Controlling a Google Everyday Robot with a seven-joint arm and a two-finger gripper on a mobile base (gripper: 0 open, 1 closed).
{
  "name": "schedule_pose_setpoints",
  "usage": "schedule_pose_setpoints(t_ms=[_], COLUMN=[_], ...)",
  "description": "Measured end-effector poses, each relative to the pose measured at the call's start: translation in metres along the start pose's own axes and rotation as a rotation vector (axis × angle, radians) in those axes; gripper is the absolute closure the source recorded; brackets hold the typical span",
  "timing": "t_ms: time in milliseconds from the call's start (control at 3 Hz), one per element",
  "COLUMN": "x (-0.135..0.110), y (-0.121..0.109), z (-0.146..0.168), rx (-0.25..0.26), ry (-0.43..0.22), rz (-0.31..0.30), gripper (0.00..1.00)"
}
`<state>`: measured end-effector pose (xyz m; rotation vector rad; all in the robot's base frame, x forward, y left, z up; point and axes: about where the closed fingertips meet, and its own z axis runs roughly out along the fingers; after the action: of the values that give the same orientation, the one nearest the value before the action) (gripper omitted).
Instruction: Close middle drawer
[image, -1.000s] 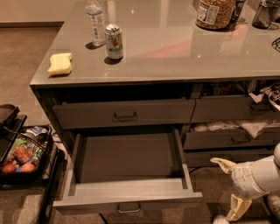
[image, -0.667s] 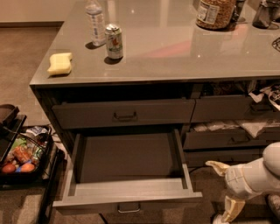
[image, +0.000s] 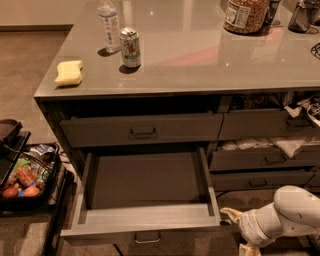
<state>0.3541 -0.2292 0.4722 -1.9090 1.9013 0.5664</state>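
Note:
The middle drawer (image: 145, 220) is a wide dark-grey drawer pulled far out of the left cabinet. Its shallow grey interior is bare. Its flat low front faces me, with a small metal loop handle (image: 147, 238) at the centre. My gripper (image: 239, 231) is at the bottom right, on a white arm, just right of the drawer's front right corner and apart from the handle. One pale finger (image: 231, 214) points toward that corner; the other pale finger is at the bottom edge of the view. The gripper holds nothing.
The taller-fronted top drawer (image: 141, 129) above is shut. Right-hand drawers (image: 262, 157) hold white bags and paper. On the countertop (image: 200, 50) are a yellow sponge (image: 68, 72), a can (image: 130, 47), a bottle (image: 109, 25) and a jar (image: 245, 15). A black basket of food (image: 25, 177) stands on the left.
My arm and gripper have moved left, closer to the drawer's front right corner. The drawer has not moved.

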Motion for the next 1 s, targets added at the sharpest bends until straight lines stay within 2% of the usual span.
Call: schedule_pose_setpoints(t_ms=[333, 667, 1000], x=[0.0, 0.0, 0.0], y=[0.0, 0.0, 0.0], z=[0.0, 0.0, 0.0], rx=[0.0, 0.0, 0.0], ry=[0.0, 0.0, 0.0], rz=[0.0, 0.0, 0.0], gripper=[0.0, 0.19, 0.42])
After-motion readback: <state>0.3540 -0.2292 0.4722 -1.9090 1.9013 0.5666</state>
